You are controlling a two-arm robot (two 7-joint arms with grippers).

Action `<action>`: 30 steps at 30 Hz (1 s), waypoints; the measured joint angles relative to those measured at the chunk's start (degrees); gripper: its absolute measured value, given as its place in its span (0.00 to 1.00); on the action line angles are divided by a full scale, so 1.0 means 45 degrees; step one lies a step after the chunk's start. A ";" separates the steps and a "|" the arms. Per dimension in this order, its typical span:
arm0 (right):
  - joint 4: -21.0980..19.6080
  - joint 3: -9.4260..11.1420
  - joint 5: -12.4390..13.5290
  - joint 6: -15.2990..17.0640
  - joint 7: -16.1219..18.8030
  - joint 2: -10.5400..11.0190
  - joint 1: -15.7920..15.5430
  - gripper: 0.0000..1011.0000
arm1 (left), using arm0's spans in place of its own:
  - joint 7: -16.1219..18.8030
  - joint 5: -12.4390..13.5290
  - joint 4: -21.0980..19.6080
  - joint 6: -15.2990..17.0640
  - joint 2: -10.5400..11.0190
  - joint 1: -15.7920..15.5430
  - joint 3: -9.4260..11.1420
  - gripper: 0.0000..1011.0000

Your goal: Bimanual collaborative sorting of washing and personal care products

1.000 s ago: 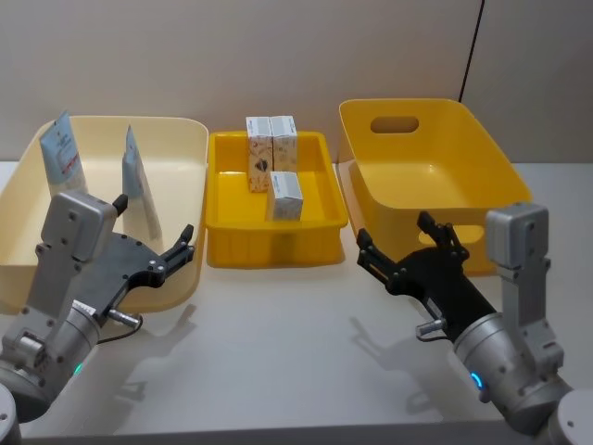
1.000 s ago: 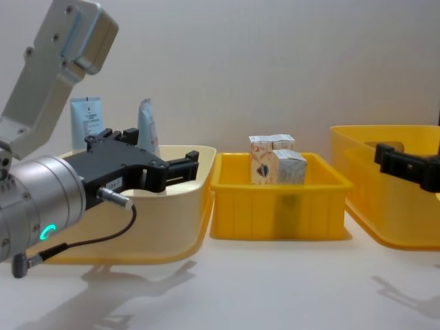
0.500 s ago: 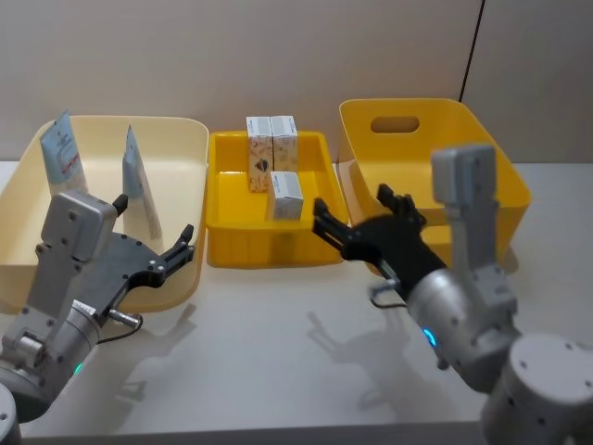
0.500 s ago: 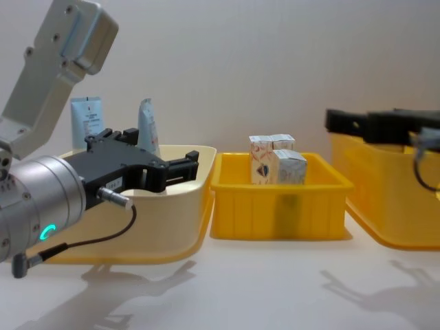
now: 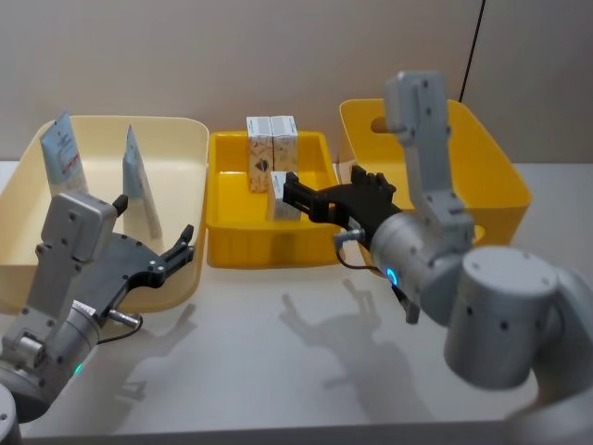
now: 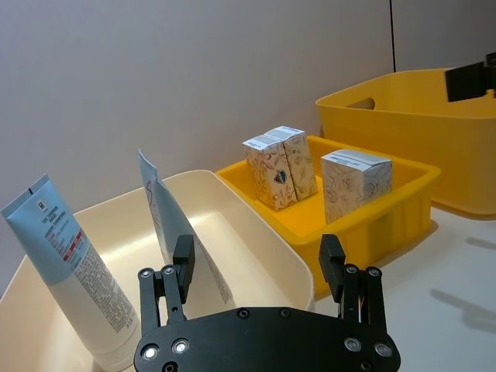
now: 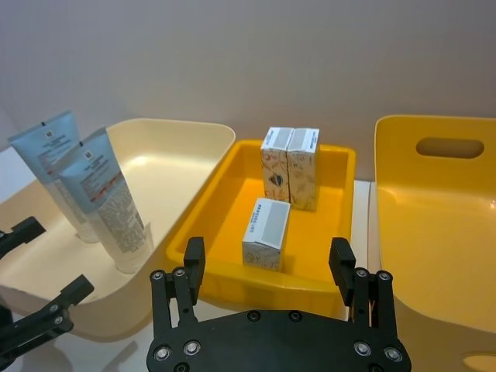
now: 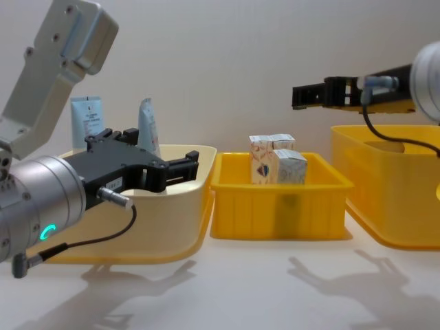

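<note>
On the near left, the left gripper hangs low over the white table, at the near right side of the pale cream tub. Its two black fingers are spread wide apart and hold nothing. Farther in and to the right, the right gripper is held higher, above the right part of the yellow tray that sits in the middle of the table. Its fingers also stand wide apart with nothing between them, and they reach leftward over the tray. Inside the cream tub two pale blue-and-white squeeze tubes stand on their caps with the flat crimped ends up. One leans at the far left wall and the other is tilted nearer the tub's middle, apart from the first. In the tray a single white carton with a faint grey-gold pattern stands upright near the centre. Beyond it two more cartons stand side by side, touching, at the far wall. On the far right sits a deeper yellow tub with a handle slot in its far wall.
</note>
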 joint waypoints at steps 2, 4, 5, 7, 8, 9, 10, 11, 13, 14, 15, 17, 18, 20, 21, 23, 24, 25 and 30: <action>0.0194 0.0064 0.0036 0.0739 -0.0160 -0.0207 0.0370 0.99 | 0.0000 0.0001 0.0001 0.0000 0.0000 0.0001 -0.0001 0.99; 0.0379 0.0115 0.0062 0.1148 -0.0240 -0.0356 0.0672 0.99 | 0.0001 0.0001 0.0000 -0.0001 0.0000 0.0001 0.0000 0.99; 0.0467 0.0138 0.0074 0.1427 -0.0290 -0.0418 0.0810 0.99 | 0.0001 0.0001 0.0000 -0.0001 0.0000 0.0001 0.0000 0.99; 0.0815 0.0216 0.0100 0.1996 -0.0384 -0.0596 0.1255 0.99 | 0.0000 0.0000 0.0000 -0.0001 0.0000 0.0000 0.0000 0.99; 0.1038 0.0252 0.0110 0.2399 -0.0424 -0.0689 0.1527 0.99 | 0.0000 0.0001 0.0000 -0.0001 0.0000 0.0001 0.0000 0.99; 0.1038 0.0252 0.0110 0.2399 -0.0424 -0.0689 0.1527 0.99 | 0.0000 0.0001 0.0000 -0.0001 0.0000 0.0000 0.0000 0.99; 0.1165 0.0268 0.0112 0.2542 -0.0456 -0.0730 0.1665 0.99 | 0.0000 0.0001 0.0001 -0.0001 0.0000 0.0000 0.0000 0.99; 0.1562 0.0309 0.0121 0.2965 -0.0499 -0.0846 0.2082 0.99 | 0.0000 0.0001 0.0000 0.0000 0.0000 0.0000 -0.0001 0.99; 0.1798 0.0318 0.0126 0.3247 -0.0513 -0.0902 0.2310 0.99 | 0.0000 0.0000 0.0000 0.0000 0.0000 0.0001 0.0000 0.99; 0.1907 0.0319 0.0129 0.3355 -0.0514 -0.0927 0.2414 0.99 | 0.0000 0.0000 0.0000 0.0000 0.0000 0.0000 -0.0001 0.99; 0.2014 0.0318 0.0131 0.3444 -0.0514 -0.0952 0.2525 0.99 | 0.0000 0.0000 0.0000 -0.0001 -0.0001 0.0000 0.0000 0.99; 0.2377 0.0293 0.0133 0.3735 -0.0513 -0.1022 0.2853 0.99 | 0.0000 0.0001 0.0000 0.0000 0.0000 0.0000 0.0000 0.99; 0.2504 0.0269 0.0134 0.3808 -0.0510 -0.1041 0.2977 0.99 | 0.0000 0.0000 0.0000 -0.0001 0.0000 0.0000 -0.0001 0.99; 0.2825 0.0198 0.0133 0.4016 -0.0486 -0.1101 0.3233 0.99 | 0.0000 0.0001 0.0001 0.0000 0.0000 0.0001 0.0000 0.99; 0.2922 0.0172 0.0132 0.4048 -0.0472 -0.1118 0.3321 0.99 | 0.0000 0.0001 0.0000 0.0000 0.0000 0.0000 0.0000 0.99; 0.3226 0.0090 0.0125 0.4207 -0.0408 -0.1179 0.3567 0.99 | 0.0000 0.0001 0.0000 -0.0001 0.0000 0.0001 0.0000 0.99; 0.3363 0.0052 0.0121 0.4244 -0.0394 -0.1194 0.3640 0.99 | 0.0000 0.0001 0.0000 -0.0001 0.0000 0.0000 0.0001 0.99; 0.3548 0.0005 0.0109 0.4305 -0.0365 -0.1229 0.3784 0.99 | 0.0000 0.0001 0.0000 -0.0001 0.0000 0.0001 0.0000 0.99; 0.4131 -0.0109 0.0039 0.4439 -0.0311 -0.1345 0.4132 0.99 | 0.0000 0.0001 0.0000 0.0000 0.0000 0.0000 0.0000 0.99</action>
